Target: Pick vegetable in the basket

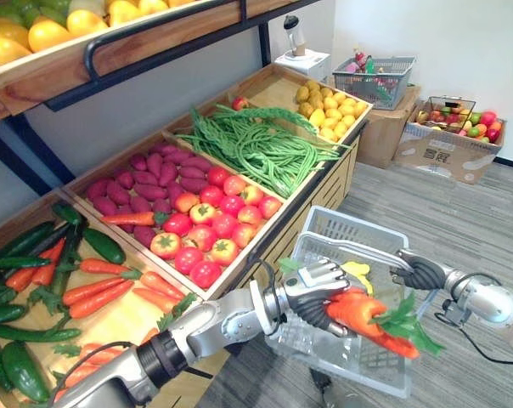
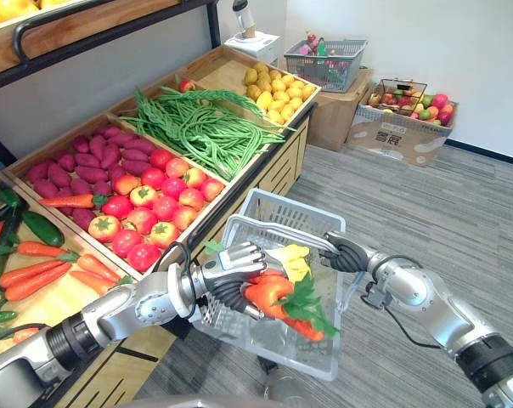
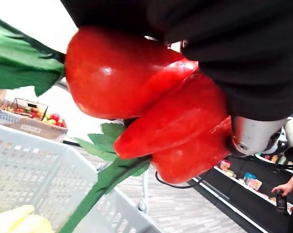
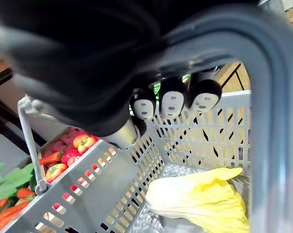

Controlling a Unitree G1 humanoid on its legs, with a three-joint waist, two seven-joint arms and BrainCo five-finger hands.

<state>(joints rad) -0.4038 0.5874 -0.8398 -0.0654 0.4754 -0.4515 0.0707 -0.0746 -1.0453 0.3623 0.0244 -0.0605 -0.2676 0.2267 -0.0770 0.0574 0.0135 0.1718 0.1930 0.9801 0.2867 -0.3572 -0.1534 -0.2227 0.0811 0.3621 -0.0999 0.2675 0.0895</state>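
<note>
The left hand [image 1: 320, 287], fingers curled round a bunch of carrots [image 1: 364, 316], holds them over the basket [image 1: 358, 219], where a yellow vegetable [image 4: 200, 196] lies. The right hand [image 1: 419, 274] clasps the handle [image 1: 354, 246]. Far right, a box [image 1: 448, 155] bears dark print.

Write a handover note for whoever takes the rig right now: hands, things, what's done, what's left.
Left hand: shut on a bunch of carrots, held above the open top of the basket.
Right hand: shut on the basket's handle, holding the basket up beside the vegetable stand.
Done: carrots picked; a yellow vegetable already lies in the basket.
Left: lower the carrots in and let go.
</note>
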